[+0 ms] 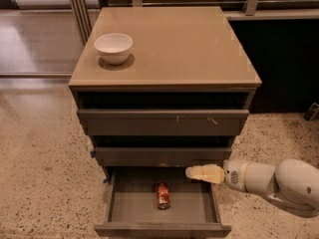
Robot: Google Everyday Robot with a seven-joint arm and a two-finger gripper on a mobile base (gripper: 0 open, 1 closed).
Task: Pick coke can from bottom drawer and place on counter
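The coke can (162, 195), red with white markings, lies on its side in the middle of the open bottom drawer (119, 208). My gripper (196, 173), cream-coloured, reaches in from the right over the drawer's back right part, above and to the right of the can, not touching it. The counter (179, 44) is the glossy tan top of the cabinet above.
A white bowl (113, 47) stands on the counter's front left. Two drawers (162, 121) sit above the bottom one, slightly pulled out. A dark cabinet wall (284, 63) is to the right; speckled floor surrounds the cabinet.
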